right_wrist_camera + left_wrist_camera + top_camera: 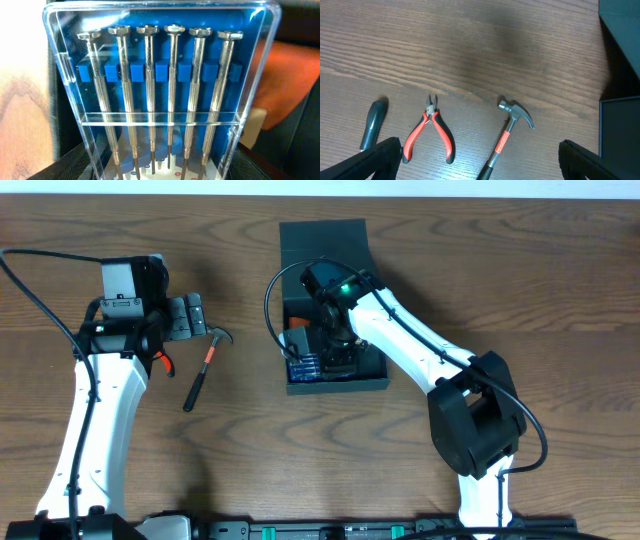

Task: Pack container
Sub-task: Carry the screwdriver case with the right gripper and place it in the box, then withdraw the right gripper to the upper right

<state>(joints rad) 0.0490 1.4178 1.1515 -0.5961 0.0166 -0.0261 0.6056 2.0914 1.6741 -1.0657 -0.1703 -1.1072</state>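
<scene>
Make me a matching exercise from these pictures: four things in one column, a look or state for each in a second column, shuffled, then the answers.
Things
1. hammer
2. pliers
3. screwdriver set
4. container

Descriptions
A. clear case with a blue insert and six steel shafts
B. red and black handles, lying on the bare wood
C. dark teal box with its flap lid open
D. metal claw head on an orange and black handle

Pairs: 1-D, 2-B, 3-A, 4-C
</scene>
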